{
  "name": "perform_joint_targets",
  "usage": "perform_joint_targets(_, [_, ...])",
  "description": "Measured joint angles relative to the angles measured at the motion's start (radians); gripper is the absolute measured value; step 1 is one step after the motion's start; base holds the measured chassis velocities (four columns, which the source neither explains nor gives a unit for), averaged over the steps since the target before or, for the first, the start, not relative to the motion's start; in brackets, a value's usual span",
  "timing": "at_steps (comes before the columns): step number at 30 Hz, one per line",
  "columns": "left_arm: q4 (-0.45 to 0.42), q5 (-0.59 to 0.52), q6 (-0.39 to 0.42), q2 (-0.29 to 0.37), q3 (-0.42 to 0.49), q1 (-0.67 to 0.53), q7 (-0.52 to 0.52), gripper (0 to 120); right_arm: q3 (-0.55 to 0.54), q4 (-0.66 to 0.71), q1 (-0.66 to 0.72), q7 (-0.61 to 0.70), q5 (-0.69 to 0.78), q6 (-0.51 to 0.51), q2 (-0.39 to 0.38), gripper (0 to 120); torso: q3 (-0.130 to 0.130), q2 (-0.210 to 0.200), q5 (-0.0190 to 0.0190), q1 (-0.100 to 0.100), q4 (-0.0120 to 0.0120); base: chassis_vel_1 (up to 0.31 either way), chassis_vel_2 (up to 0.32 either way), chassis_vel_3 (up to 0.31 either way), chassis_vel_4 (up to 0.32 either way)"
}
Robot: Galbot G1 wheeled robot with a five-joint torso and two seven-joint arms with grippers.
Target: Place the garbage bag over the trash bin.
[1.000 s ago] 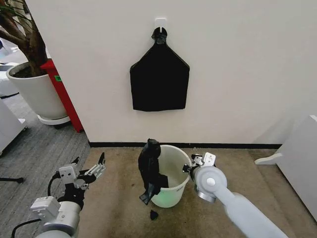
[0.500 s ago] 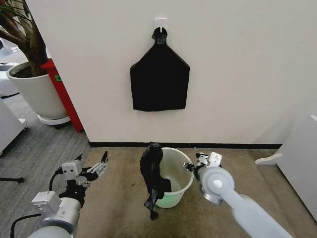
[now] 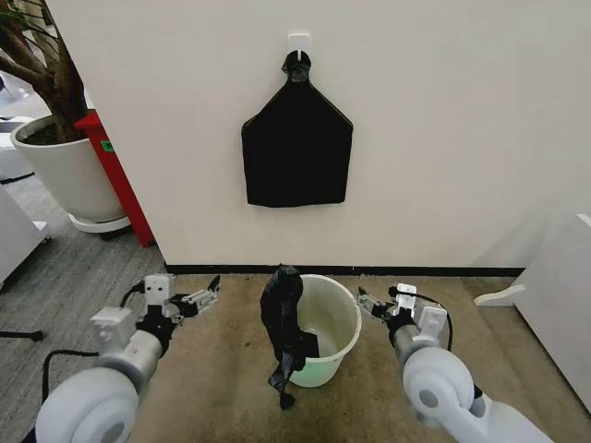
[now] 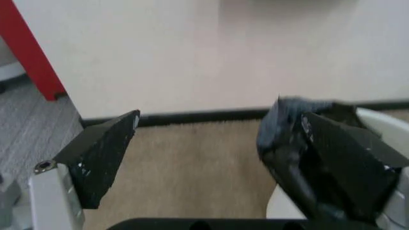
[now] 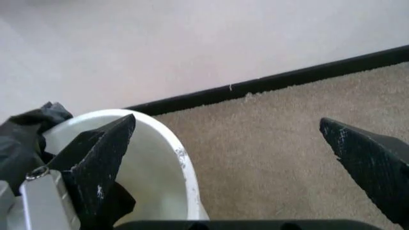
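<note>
the trash bin point(image 3: 325, 329) stands on the carpet point(image 3: 480, 323) near the wall, midway between the two arms. the garbage bag point(image 3: 283, 325) is bunched and draped over the rim on the robot's left side, part hanging outside toward the floor and part lying inside; the mouth is not yet spread around the rim. the left gripper point(image 3: 204, 295) hovers just left of the bag with fingers spread apart and empty; in its wrist view the bag point(image 4: 288, 139) sits close by one finger. the right gripper point(image 3: 371, 304) hovers beside the bin's right rim, likewise spread and holding nothing, the rim point(image 5: 169, 143) below it. the flanking pose suggests both arms are set to take the bag's edges. a black bundle point(image 3: 296, 145) hangs from a wall hook point(image 3: 297, 41)
</note>
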Motion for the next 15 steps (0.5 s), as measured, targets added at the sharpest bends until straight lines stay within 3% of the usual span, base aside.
perform_joint_targets(7, [0.067, -0.105, 0.054, 0.033, 0.1, -0.152, -0.027, 100, 0.0, 0.019, 0.0, 0.016, -0.008, 0.003, 0.01, 100, 0.0, 0.0, 0.0, 0.0, -0.0001, 0.0, 0.0, 0.0, 0.0])
perform_joint_targets(15, [0.158, -0.2, 0.114, 0.013, 0.32, -0.372, -0.163, 100, 0.008, 0.028, 0.0, 0.032, 0.0, -0.001, 0.009, 100, 0.0, 0.0, 0.0, 0.0, -0.0001, 0.0, 0.0, 0.0, 0.0])
